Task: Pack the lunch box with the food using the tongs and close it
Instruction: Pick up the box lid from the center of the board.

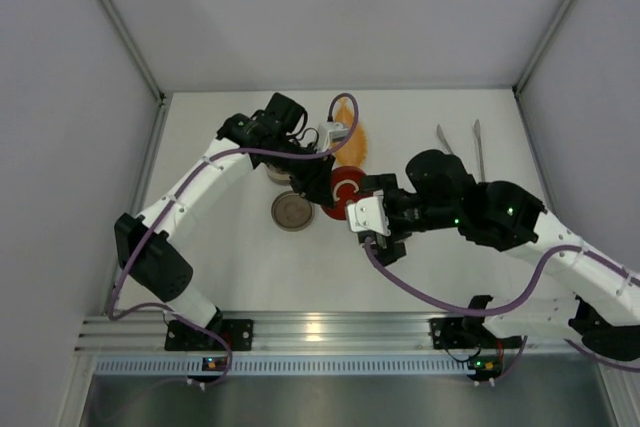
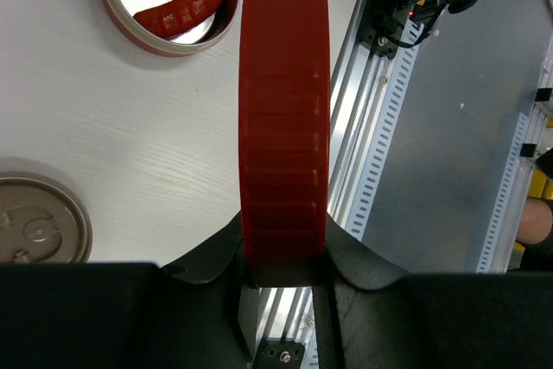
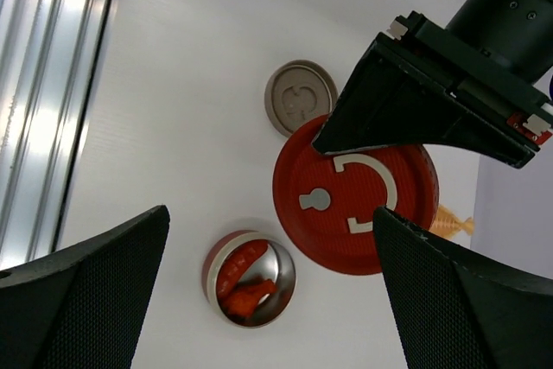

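Note:
My left gripper (image 2: 285, 257) is shut on a red round lid (image 2: 285, 110), gripping its rim and holding it above the table. The right wrist view shows the lid's (image 3: 354, 200) flat face with a grey ring handle. The lunch box (image 3: 251, 278), a small round steel tin with a red outside, stands open on the table. Red and orange food (image 3: 242, 283) lies inside it. My right gripper (image 3: 268, 300) hangs open above the tin with nothing between its fingers. The silver tongs (image 1: 478, 150) lie at the back right, partly hidden by the right arm.
A beige round lid (image 1: 292, 212) lies flat on the table left of the red lid (image 1: 345, 190). The orange leaf-shaped dish (image 1: 358, 142) sits behind the red lid. Grey walls close in the table's left, right and far sides, and an aluminium rail (image 1: 320, 332) runs along the near edge.

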